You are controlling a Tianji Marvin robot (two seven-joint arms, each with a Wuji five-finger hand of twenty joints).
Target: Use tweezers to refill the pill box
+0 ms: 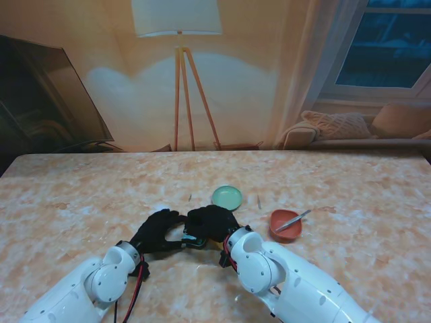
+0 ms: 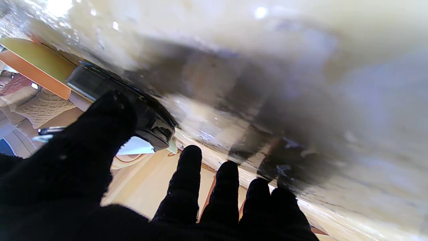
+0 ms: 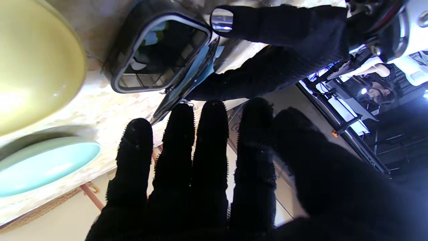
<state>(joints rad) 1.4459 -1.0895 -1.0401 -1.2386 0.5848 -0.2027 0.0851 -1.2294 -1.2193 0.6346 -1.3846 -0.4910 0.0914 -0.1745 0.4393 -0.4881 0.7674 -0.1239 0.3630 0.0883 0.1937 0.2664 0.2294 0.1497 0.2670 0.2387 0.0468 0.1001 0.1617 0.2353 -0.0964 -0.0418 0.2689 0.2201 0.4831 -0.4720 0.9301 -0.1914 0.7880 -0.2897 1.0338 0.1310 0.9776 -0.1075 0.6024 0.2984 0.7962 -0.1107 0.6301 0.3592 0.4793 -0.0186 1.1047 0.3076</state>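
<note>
Both hands meet at centre, near me. Left hand (image 1: pixel 158 229) braces the pill box (image 3: pixel 157 55), thumb on its side, fingers apart; right hand (image 1: pixel 212 221) sits over its open lid, fingers straight, close together, gripping nothing I can confirm. Tweezers (image 1: pixel 293 220) rest on the red bowl (image 1: pixel 285 225) at 3 o'clock of the right hand, green dish (image 1: pixel 227 197) at 12. Advice: keep the box pinned to the surface, lid fully back, before reaching for tweezers. No readable labels

One pill box (image 3: pixel 157 57), one green dish (image 1: pixel 227 197), one red bowl (image 1: pixel 279 232), one tweezers (image 1: pixel 293 220), two hands.
</note>
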